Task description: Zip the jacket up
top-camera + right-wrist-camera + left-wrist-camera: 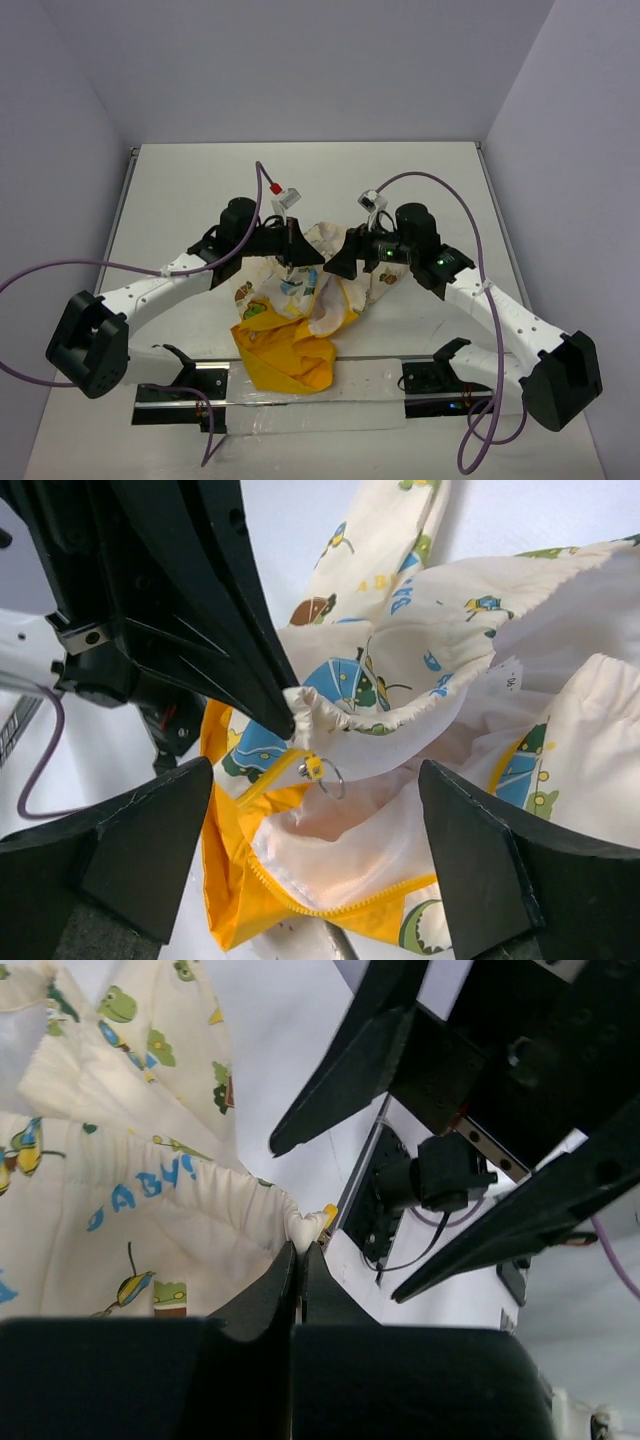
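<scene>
The jacket [300,320] lies crumpled mid-table, cream cloth with cartoon prints and yellow lining toward the near edge. My left gripper [291,262] is shut on the jacket's gathered hem corner [303,1228], lifting it; its fingertips [290,1260] pinch the cloth. In the right wrist view the left gripper [285,715] holds that corner [310,712], and the yellow zipper slider with a metal ring [320,772] hangs just below it. My right gripper [315,810] is open, its jaws wide on either side of the slider and the yellow zipper teeth [330,910]. It also shows in the top view [335,268].
A shiny metal rail [380,375] runs along the near table edge between the arm bases. Purple cables [60,270] loop from both arms. White walls [560,120] close in the table at the back and sides.
</scene>
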{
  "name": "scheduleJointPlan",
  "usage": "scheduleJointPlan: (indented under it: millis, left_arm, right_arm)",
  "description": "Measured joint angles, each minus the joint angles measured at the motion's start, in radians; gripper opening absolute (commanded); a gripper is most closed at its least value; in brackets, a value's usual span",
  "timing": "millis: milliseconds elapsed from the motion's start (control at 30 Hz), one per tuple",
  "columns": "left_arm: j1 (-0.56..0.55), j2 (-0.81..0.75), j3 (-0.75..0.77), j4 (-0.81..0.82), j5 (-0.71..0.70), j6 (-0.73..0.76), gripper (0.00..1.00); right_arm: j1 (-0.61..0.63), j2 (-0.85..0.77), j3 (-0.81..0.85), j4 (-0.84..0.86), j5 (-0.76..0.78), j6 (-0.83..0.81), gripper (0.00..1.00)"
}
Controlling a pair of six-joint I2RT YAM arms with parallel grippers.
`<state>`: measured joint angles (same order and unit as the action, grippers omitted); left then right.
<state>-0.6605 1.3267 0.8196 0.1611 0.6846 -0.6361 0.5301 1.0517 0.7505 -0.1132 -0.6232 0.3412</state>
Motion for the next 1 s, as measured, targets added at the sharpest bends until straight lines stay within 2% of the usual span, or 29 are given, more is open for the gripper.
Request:
scheduleJointPlan:
  millis: [267,500,833,1000]
  left_arm:
    - [0.076,-0.046,-0.045,0.017,-0.091,-0.169,0.00]
    - [0.200,-0.132,-0.137,0.026,-0.199,-0.341,0.00]
    - [0.244,-0.218,-0.174,-0.010,-0.363,-0.462,0.00]
    - [0.249,-0.240,-0.174,-0.039,-0.423,-0.469,0.00]
  right_arm:
    - [-0.022,-0.043,0.050,-0.104,0.205,0.001,0.92]
    - [-0.026,-0.064,0.050,-0.151,0.384,-0.003,0.75]
    - [0.066,0.161,0.099,-0.224,0.581,-0.020,0.61]
    - [0.113,0.278,0.181,-0.239,0.678,-0.007,0.67]
